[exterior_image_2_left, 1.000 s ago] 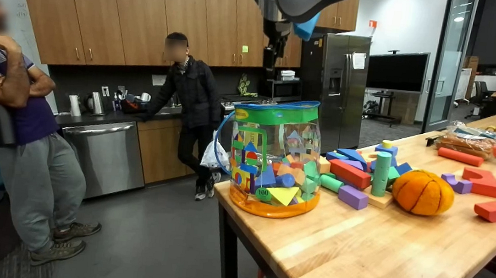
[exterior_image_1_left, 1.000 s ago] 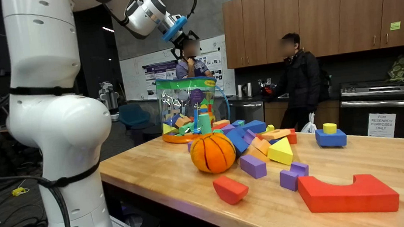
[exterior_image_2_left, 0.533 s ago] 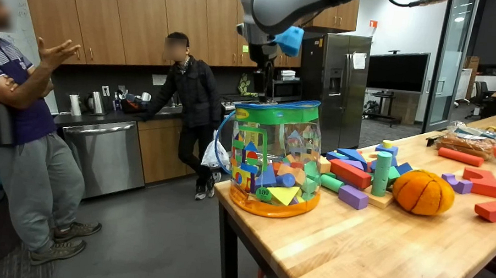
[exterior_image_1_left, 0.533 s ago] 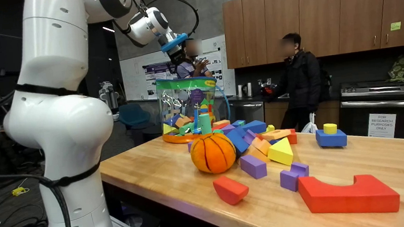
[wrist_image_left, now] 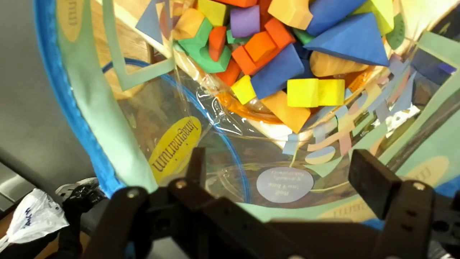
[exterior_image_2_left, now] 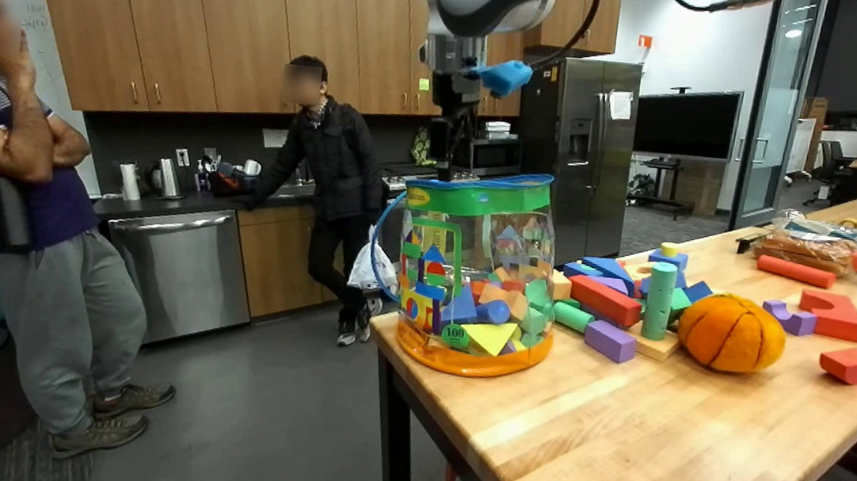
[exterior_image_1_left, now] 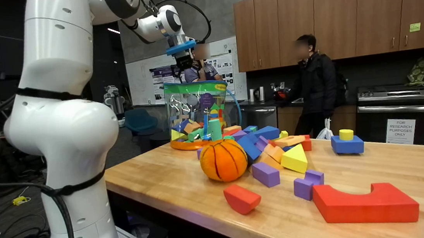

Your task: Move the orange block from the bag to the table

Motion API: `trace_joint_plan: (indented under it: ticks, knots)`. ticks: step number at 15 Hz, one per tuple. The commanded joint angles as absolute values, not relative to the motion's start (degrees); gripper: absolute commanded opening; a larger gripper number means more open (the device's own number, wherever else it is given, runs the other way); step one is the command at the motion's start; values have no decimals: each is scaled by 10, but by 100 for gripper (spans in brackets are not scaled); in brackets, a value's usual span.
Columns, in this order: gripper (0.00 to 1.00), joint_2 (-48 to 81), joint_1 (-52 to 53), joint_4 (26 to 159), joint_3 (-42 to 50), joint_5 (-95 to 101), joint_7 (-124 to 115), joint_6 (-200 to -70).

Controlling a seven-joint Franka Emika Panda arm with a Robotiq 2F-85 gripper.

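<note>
Hanging over the bag (exterior_image_2_left: 496, 205), near one end of the light-wood table (exterior_image_2_left: 615, 435) strewn with loose blocks (exterior_image_1_left: 295, 159), with gripper (wrist_image_left: 278, 160) spread wide. Looking down on several orange blocks (wrist_image_left: 290, 114) inside; cannot tell which. Sharing the room with two people (exterior_image_2_left: 341, 160), wooden cabinets (exterior_image_2_left: 244, 22), a steel fridge (exterior_image_2_left: 572, 200).

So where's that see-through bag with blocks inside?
In an exterior view, the bag stands at the left corner of the wooden table, beside the loose blocks and left of the orange ball. The robot's gripper is at the bag's opening.
</note>
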State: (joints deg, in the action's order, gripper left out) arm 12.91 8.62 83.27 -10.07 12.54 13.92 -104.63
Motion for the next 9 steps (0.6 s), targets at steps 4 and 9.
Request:
trace_joint_plan:
  ticks: [4, 9]
  knots:
    - [100, 130, 91, 849, -87, 87, 56, -1056]
    - [100, 134, 98, 848, -82, 105, -5, -1035]
